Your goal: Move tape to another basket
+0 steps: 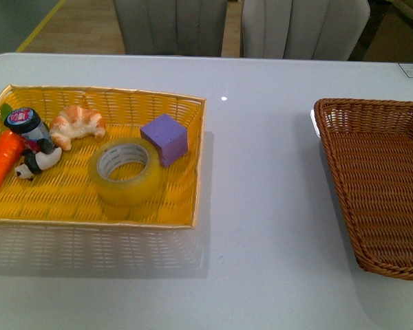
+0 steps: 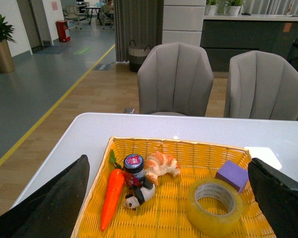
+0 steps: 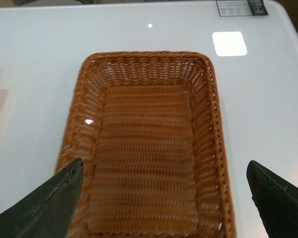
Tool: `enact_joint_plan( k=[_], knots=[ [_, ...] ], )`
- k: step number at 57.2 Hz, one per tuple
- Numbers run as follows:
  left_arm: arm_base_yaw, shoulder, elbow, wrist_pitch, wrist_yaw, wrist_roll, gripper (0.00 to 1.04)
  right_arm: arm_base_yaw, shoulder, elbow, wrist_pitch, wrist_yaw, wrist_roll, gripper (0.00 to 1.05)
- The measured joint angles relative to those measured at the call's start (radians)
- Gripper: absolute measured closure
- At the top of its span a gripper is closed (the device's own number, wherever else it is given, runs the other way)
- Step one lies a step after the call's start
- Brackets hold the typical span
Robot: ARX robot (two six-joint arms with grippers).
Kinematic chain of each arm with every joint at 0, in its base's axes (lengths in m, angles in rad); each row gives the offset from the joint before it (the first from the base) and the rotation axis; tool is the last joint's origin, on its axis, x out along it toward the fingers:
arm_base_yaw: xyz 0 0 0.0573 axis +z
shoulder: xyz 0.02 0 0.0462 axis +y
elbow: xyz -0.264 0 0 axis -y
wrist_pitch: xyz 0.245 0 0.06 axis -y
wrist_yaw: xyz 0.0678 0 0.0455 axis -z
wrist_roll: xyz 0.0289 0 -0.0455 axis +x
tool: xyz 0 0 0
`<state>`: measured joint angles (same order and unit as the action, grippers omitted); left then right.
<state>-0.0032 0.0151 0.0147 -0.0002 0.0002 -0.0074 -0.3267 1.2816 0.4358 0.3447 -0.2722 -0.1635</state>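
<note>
Left gripper [image 2: 168,158] and right gripper [image 3: 164,161] gape — tape [image 1: 129,187] (in yellow tray [image 1: 62,199]), basket [image 1: 382,172] apart on white table [image 1: 261,206], grey chairs [image 1: 303,27] beyond.

Yellow woven tray [image 1: 124,91] on white table [image 1: 261,206] contains: purple cube [image 1: 164,138] at 2 o'clock; croissant [image 1: 78,124] at 12; carrot [image 1: 1,163], panda figure [image 1: 38,163] at 9.

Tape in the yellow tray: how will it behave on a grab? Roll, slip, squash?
Tape lies flat, hole up, so it likely won't roll unless tipped onto its edge. The thick wound roll on a white core looks stiff, so it probably won't squash. Its glossy surface may be slippery, so pinching through the hole seems safer.
</note>
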Motion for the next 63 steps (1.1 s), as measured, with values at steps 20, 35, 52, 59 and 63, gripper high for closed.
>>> enact_joint_plan(
  k=[20,35,52,59,63],
  knots=[
    [0.0,0.0,0.0,0.0,0.0,0.0,0.09,-0.052,0.614,0.421,0.027,0.071,-0.1,0.09],
    [0.0,0.0,0.0,0.0,0.0,0.0,0.09,-0.051,0.878,0.655,-0.072,0.096,-0.101,0.09],
    [0.0,0.0,0.0,0.0,0.0,0.0,0.09,-0.054,1.024,0.773,-0.136,0.111,-0.093,0.09],
    [0.0,0.0,0.0,0.0,0.0,0.0,0.09,-0.055,1.057,0.775,-0.137,0.127,-0.1,0.09],
    [0.0,0.0,0.0,0.0,0.0,0.0,0.09,-0.055,1.06,0.775,-0.138,0.131,-0.099,0.16]
  ],
)
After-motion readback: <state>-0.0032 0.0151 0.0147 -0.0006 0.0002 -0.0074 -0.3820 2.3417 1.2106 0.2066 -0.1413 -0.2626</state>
